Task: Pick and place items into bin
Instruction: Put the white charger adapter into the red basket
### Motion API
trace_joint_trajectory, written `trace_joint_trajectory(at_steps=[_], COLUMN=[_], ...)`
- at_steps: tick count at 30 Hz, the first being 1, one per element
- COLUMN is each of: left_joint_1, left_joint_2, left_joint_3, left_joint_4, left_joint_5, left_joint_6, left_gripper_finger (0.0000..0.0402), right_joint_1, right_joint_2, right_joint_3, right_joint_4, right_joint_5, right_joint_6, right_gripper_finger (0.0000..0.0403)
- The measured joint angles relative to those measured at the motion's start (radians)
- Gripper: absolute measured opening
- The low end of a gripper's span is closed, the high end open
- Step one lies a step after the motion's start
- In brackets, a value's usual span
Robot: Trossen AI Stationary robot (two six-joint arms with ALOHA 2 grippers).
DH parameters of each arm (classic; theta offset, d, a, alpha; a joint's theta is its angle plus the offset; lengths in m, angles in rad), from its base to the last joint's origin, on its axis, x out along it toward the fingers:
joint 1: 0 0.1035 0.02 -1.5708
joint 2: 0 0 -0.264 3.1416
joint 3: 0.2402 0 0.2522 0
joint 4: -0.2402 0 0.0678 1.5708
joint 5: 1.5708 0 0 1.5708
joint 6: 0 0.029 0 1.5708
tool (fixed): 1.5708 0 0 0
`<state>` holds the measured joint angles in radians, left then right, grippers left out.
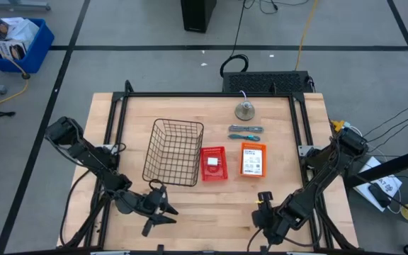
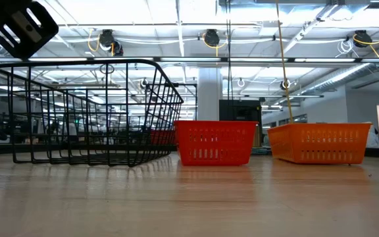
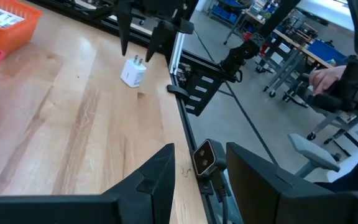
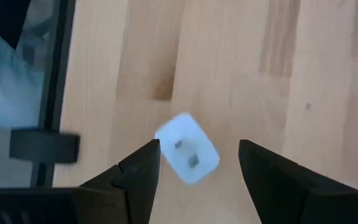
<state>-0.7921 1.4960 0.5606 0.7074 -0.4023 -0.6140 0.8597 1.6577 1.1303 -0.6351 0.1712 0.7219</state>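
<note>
A small white plug block (image 4: 187, 150) lies on the bare wood near the table's near edge, prongs up. My right gripper (image 4: 199, 163) hangs open just above it, one finger on either side, touching nothing; the left wrist view shows the block (image 3: 132, 72) below those fingers (image 3: 123, 37). My left gripper (image 1: 163, 212) is open and waits near the near edge, left of centre. The black wire basket (image 1: 173, 151) stands left of centre. A second white block (image 1: 213, 163) lies in the small red basket (image 1: 214, 173). Two blue-grey tools (image 1: 245, 132) lie farther back. The pale-green strips are not in view.
An orange basket (image 1: 253, 159) with a labelled pack stands right of the red one. A round metal piece (image 1: 244, 110) sits near the far edge. Black frame rails (image 1: 299, 127) border the table. Bare wood lies between the two grippers. A person's hand (image 3: 325, 78) shows beyond the table.
</note>
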Motion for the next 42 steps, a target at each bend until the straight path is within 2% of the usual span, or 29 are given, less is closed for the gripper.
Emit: trace_joint_trajectory(at_steps=[4,18,21,26,28,36,42], left_joint_1=[0.000,0.000,0.000,0.000,0.000,0.000,0.000], left_joint_2=[0.000,0.000,0.000,0.000,0.000,0.000,0.000], left_joint_3=[0.000,0.000,0.000,0.000,0.000,0.000,0.000], left_joint_4=[0.000,0.000,0.000,0.000,0.000,0.000,0.000], left_joint_5=[0.000,0.000,0.000,0.000,0.000,0.000,0.000], left_joint_6=[0.000,0.000,0.000,0.000,0.000,0.003,0.003], left_gripper_finger=[0.0147,0.0147,0.0147,0.0147,0.0147,0.0147,0.0147], right_joint_1=[0.000,0.000,0.000,0.000,-0.001,-0.037,-0.117], right_joint_2=[0.000,0.000,0.000,0.000,0.000,0.000,0.000], right_joint_3=[-0.032,-0.140,-0.153,-0.163,-0.163,-0.163,-0.163], right_joint_4=[0.056,0.234,0.243,0.273,0.283,0.348,0.438], right_joint_5=[-0.045,-0.044,-0.044,-0.042,-0.036,0.169,0.292], right_joint_6=[-0.001,0.026,0.021,0.019,0.015,-0.014,-0.127], right_gripper_finger=[0.0210,0.0207,0.0188,0.0127,0.0117,0.0117,0.0121])
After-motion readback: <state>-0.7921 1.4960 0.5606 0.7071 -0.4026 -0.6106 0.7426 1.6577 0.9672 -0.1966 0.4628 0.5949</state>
